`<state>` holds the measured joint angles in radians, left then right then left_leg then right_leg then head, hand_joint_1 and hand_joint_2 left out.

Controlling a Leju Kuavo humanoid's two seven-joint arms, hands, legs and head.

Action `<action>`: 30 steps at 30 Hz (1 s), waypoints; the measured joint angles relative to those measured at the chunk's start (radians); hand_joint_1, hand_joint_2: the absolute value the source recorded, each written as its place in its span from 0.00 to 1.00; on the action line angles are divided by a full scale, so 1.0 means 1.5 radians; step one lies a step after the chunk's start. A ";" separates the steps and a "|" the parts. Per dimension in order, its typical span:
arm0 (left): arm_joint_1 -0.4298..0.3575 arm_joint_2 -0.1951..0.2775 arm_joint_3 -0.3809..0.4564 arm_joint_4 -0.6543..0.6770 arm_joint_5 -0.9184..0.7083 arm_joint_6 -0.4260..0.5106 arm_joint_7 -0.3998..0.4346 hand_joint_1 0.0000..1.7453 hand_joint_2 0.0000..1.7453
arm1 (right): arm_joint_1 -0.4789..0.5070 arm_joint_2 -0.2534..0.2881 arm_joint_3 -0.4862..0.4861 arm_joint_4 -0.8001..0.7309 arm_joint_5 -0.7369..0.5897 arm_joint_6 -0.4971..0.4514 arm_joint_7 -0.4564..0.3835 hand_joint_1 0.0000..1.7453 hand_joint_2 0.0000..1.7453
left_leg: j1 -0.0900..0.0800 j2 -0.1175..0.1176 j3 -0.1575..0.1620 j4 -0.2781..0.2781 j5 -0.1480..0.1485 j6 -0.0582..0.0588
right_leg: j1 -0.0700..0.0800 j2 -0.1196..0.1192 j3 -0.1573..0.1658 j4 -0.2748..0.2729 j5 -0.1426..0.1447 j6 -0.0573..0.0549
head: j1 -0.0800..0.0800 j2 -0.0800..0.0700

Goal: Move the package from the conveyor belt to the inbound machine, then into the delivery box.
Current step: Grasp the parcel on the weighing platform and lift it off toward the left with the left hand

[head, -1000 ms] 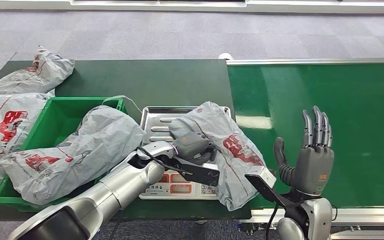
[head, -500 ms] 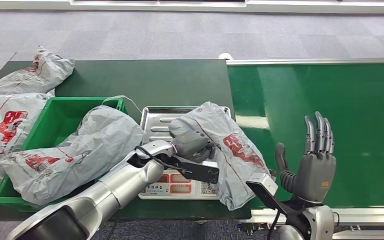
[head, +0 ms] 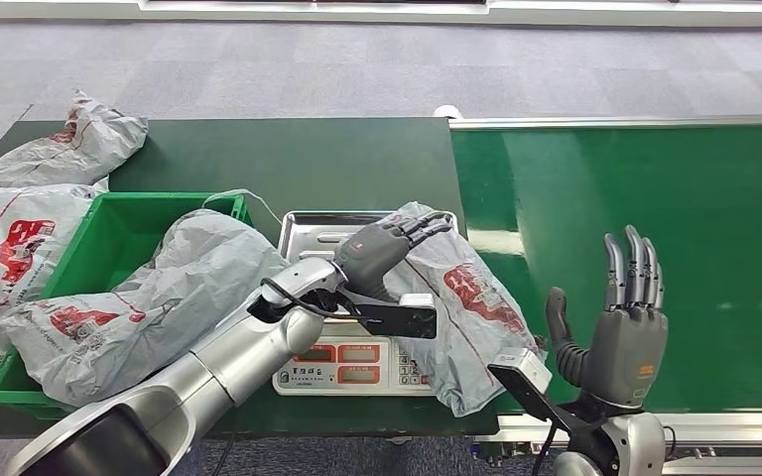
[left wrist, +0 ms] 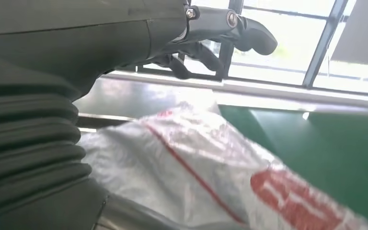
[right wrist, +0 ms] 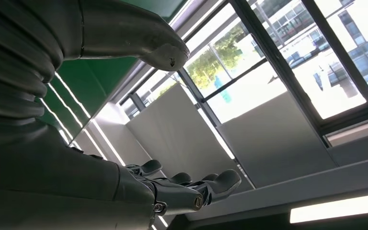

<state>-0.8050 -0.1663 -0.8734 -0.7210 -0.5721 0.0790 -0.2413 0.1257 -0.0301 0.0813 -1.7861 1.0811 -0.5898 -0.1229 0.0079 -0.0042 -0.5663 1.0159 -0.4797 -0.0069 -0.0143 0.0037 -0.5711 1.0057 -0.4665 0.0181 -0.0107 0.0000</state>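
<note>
The left hand [head: 382, 248] stretches flat over the package [head: 461, 297], fingers apart, holding nothing. The right hand [head: 620, 322] stands up, fingers spread and empty. The package lies on the scale [head: 357, 362], beside the green belt [head: 655, 228].

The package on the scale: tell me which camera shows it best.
The head view. There the whole package shows, lying across the scale with the left hand above it. The left wrist view gives a blurred close-up of its wrinkled surface and red print; the right wrist view looks toward windows.
</note>
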 joint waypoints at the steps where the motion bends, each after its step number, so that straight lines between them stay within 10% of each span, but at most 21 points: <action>1: 0.000 0.001 0.002 -0.007 -0.001 0.007 0.000 0.00 0.00 | 0.000 0.000 0.000 0.000 -0.001 -0.001 0.000 0.00 1.00 | 0.000 0.000 0.000 0.000 0.000 0.000 | 0.000 0.000 0.000 0.000 0.000 0.000 | 0.000 0.000; 17: 0.000 -0.013 0.000 -0.017 0.007 -0.062 -0.042 0.00 0.00 | -0.010 0.000 0.000 0.009 -0.004 0.001 -0.007 0.00 1.00 | 0.000 0.000 0.000 0.000 0.000 0.000 | 0.000 -0.001 0.000 0.000 0.000 0.000 | 0.000 0.000; 21: -0.001 -0.052 -0.010 0.011 0.007 -0.073 -0.056 0.00 1.00 | -0.022 0.005 0.000 0.014 0.003 0.008 -0.008 0.00 1.00 | 0.000 0.000 -0.001 0.000 0.000 0.000 | 0.000 -0.001 0.000 0.000 0.000 0.000 | 0.000 0.000; 30: 0.004 -0.107 -0.036 0.046 0.019 -0.104 -0.063 0.00 1.00 | -0.042 0.011 0.000 0.023 0.002 0.022 -0.005 0.00 1.00 | 0.000 0.000 -0.001 0.000 0.000 0.000 | 0.000 -0.001 0.000 0.000 0.000 0.000 | 0.000 0.000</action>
<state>-0.7997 -0.3272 -0.9268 -0.6513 -0.5436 -0.0764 -0.3356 0.0621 -0.0132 0.0815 -1.7517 1.0847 -0.5565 -0.1297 0.0073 -0.0048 -0.5674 1.0159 -0.4798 -0.0067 -0.0147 0.0026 -0.5717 1.0056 -0.4666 0.0183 -0.0107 0.0000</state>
